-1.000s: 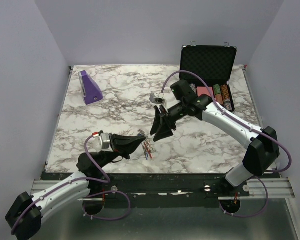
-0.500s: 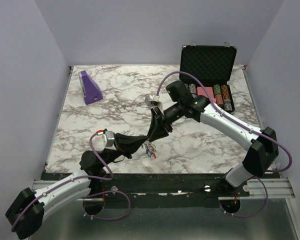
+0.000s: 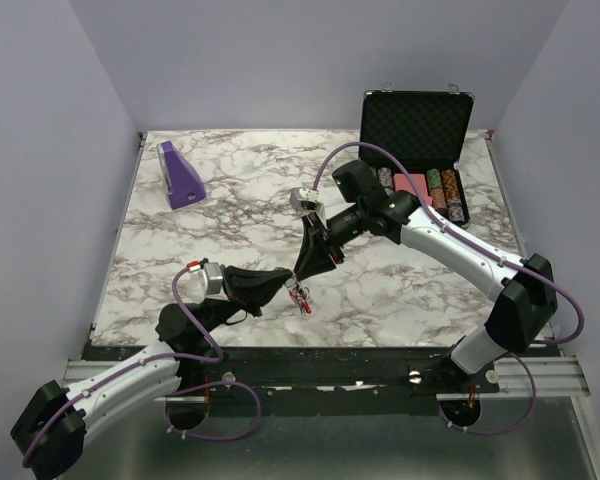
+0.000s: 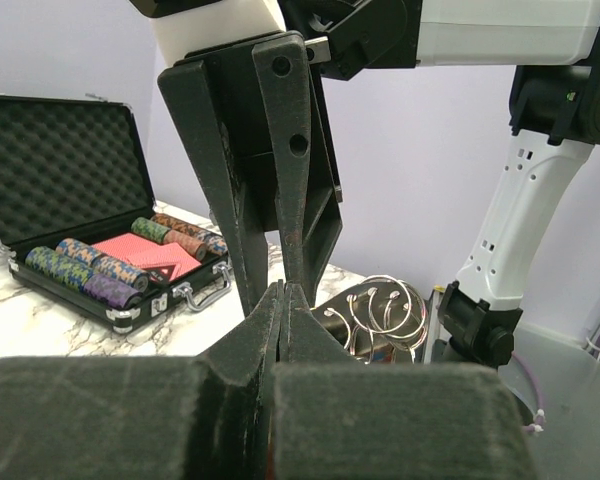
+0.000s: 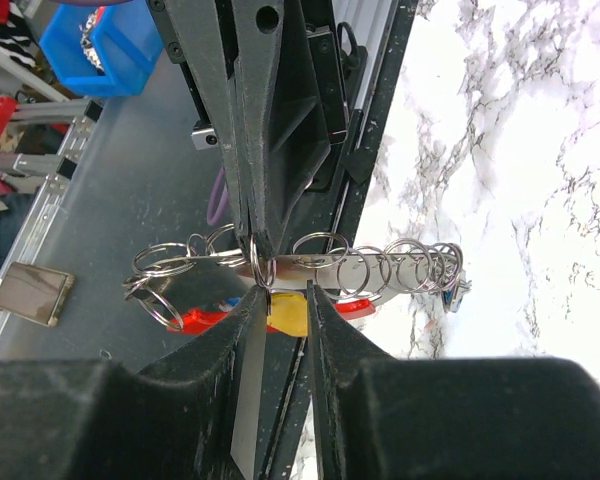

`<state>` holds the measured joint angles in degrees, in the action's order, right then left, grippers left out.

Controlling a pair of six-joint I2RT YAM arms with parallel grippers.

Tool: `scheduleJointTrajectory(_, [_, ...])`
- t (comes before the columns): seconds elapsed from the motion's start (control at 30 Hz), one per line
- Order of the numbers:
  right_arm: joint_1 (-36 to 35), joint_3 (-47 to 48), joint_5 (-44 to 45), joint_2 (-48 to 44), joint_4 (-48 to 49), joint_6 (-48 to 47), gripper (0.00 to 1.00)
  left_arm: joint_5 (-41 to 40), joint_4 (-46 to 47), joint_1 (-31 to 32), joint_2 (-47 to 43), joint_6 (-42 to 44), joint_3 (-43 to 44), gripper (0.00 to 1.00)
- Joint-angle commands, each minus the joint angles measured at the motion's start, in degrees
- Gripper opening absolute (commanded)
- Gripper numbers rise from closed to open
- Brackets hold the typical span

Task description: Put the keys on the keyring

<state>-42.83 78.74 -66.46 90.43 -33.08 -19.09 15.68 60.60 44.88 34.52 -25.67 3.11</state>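
From the top camera, I saw the left gripper [image 3: 288,284] high over the near part of the marble table [image 3: 240,210], shut on the keyring [image 3: 300,298], which hung just off its tips. The right gripper [image 3: 301,275] pointed down at that same spot, tip to tip with the left one. A purple wedge [image 3: 180,176] sat far back on the left. A black case [image 3: 416,122] stood open at the back right with poker chips [image 3: 442,192] in it. From the left wrist camera, the left gripper [image 4: 285,305] had its two fingers pressed flat together. The right gripper [image 4: 280,262] came down from above and met its tips. Some thin metal rings of the keyring [image 4: 380,308] showed just behind, and the case [image 4: 55,160] was off to the left. From the right wrist camera, the left gripper [image 5: 257,238] pinched one thin ring of the keyring [image 5: 380,268], and a long row of rings stuck out to the side. A red curved piece [image 5: 205,320] hung under the rings. The right gripper [image 5: 282,310] had its fingers a little apart, with the yellow key [image 5: 288,314] between them. I could not tell whether they were squeezing it.
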Motion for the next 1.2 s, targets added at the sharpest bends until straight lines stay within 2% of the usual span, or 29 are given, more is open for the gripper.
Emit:
scheduleJointTrajectory(0.0, [-0.68,0.98,0.98,0.53,1.18,0.11,0.30,-1.09,2.51,-0.24,0.45,-0.87,-6.72,0.00])
scheduleJointTrajectory(0.27, [-1.03,1.07,1.07,0.62,1.44,0.28,0.30,-1.09,3.30,-0.32,1.51,-1.05,-6.37,0.00])
scheduleJointTrajectory(0.5, [-1.38,0.71,1.15,0.45,1.35,0.02,0.01,-1.36,3.04,-0.23,1.43,-1.14,-6.45,0.00])
scheduleJointTrajectory(0.63, [-1.29,1.76,2.38,0.53,-1.19,-2.08,0.01,-1.71,1.81,-0.24,0.72,-1.49,-6.28,0.00])
scheduleJointTrajectory(0.73, [-1.38,4.13,3.44,0.88,-6.45,-6.64,0.01,-1.53,-2.75,-0.24,-1.99,-2.10,-5.58,0.00])
scheduleJointTrajectory(0.77, [-1.38,4.84,3.87,1.06,-8.65,-8.84,0.01,-1.44,-7.64,-0.32,-4.18,-2.10,-4.79,0.06])
scheduleJointTrajectory(0.87, [-1.38,6.68,6.42,1.50,-14.36,-14.55,0.01,-1.79,-24.67,-0.41,-12.09,-0.53,-0.77,0.43])
scheduleJointTrajectory(0.9, [-1.38,7.30,6.95,1.76,-16.73,-16.05,0.01,-2.40,-30.57,-0.41,-15.77,0.18,1.26,0.51])
scheduleJointTrajectory(0.97, [-1.56,8.88,7.92,2.73,-20.86,-19.21,0.01,-5.55,-42.09,-0.24,-20.96,1.32,4.69,0.63])
scheduleJointTrajectory(1.0, [-1.73,9.41,8.53,3.25,-22.89,-20.62,0.01,-7.66,-44.40,0.29,-22.55,0.72,5.32,0.70])
scheduleJointTrajectory(1.03, [-2.08,10.55,9.06,3.87,-25.08,-22.03,0.01,-7.77,-44.77,0.29,-23.44,0.36,5.67,0.73])
scheduleJointTrajectory(1.17, [-2.70,13.01,11.00,5.72,-31.07,-25.37,0.01,-8.13,-54.42,0.38,-18.90,-0.08,12.69,0.94])
